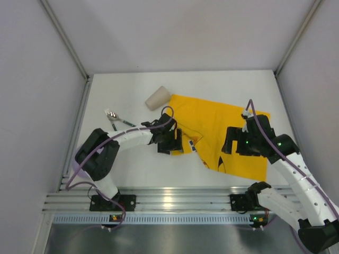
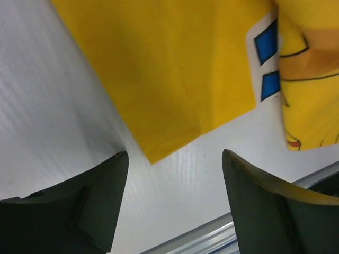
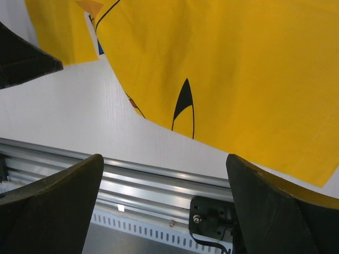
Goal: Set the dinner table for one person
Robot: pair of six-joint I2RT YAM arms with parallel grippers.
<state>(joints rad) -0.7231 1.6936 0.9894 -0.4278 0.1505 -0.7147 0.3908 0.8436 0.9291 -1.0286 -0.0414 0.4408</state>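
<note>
The white dinner table (image 1: pixel 139 170) fills the middle of the top view between grey walls (image 1: pixel 185 32), with an aluminium rail (image 1: pixel 169 198) along its lower edge and a yellow mat (image 1: pixel 228 127) right of centre. The left gripper (image 2: pixel 175 153) has its fingers (image 2: pixel 106 190) spread above the mat's corner, holding nothing. The right gripper (image 3: pixel 164 156) gapes wide and empty over the mat's lower edge.

We count one yellow mat (image 1: pixel 212 114), one beige cup (image 1: pixel 158 98) and one white worktop (image 1: pixel 137 169). We see cutlery (image 1: pixel 112 114) near the cup, too small to count.
</note>
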